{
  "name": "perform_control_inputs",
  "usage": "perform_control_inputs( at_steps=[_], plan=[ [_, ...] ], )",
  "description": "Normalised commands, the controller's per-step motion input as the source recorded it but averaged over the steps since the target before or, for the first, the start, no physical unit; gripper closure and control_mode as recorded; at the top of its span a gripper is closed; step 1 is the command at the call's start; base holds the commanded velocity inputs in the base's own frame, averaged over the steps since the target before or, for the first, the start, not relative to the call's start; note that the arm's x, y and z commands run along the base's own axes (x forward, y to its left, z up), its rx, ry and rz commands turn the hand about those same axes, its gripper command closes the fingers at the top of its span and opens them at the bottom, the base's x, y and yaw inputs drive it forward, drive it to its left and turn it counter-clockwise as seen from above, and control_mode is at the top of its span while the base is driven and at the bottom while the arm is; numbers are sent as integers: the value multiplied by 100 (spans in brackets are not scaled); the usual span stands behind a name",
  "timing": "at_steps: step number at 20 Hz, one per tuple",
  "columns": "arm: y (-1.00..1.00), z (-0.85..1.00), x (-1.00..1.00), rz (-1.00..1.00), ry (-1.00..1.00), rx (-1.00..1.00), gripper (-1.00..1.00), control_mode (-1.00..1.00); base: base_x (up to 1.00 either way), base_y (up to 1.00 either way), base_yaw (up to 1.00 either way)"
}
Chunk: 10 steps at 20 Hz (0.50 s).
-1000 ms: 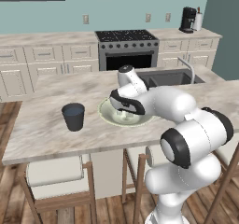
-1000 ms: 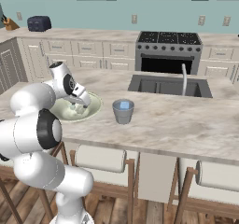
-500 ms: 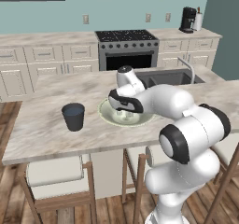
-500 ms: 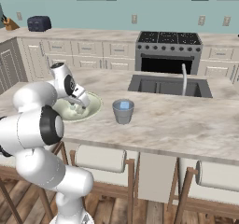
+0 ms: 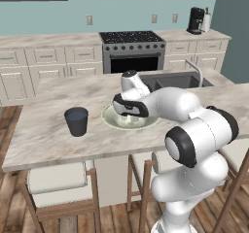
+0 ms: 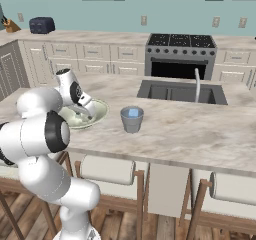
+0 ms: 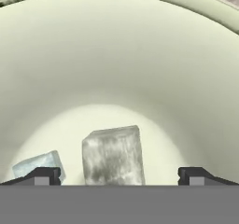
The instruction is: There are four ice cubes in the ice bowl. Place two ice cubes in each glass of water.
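Reaching down into the ice bowl [image 7: 205,17], the gripper [image 7: 119,174] has its two fingertips [image 7: 42,175] spread wide apart, nothing between them gripped. In the hand view a large pale ice cube [image 7: 113,155] sits on the bowl's floor right between the tips, and a second, smaller-looking cube [image 7: 39,163] lies just beside it, partly behind one tip. I cannot tell from these pictures whether other cubes remain in the bowl.

Compared with a second ago, the hand has settled slightly lower over the ice bowl [image 5: 111,116] and the elbow has swung a little; the bowl has shifted slightly, and both glasses stay where they were. That small descent reads as the final approach before a pinch, so the task appears to be at a pick-up step, with the jaws lined up on the big cube.

Taking the bowl as the landmark: in the left base view the dark charcoal glass [image 5: 77,121] stands well apart to the bowl's left on the island counter [image 5: 48,140]. In the right base view the lighter grey glass [image 6: 132,119] stands near the ice bowl [image 6: 100,110] on its right, towards the sink [image 6: 180,91]. Its top looks bluish; whether ice already floats inside is too small to tell.
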Motion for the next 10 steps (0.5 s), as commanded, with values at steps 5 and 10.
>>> perform_control_inputs(
  at_steps=[5,10],
  plan=[
    [0,-13,0,0,4,0,-100,-100,0,0,0],
    [0,-2,0,0,2,0,-100,-100,0,0,0]
  ],
)
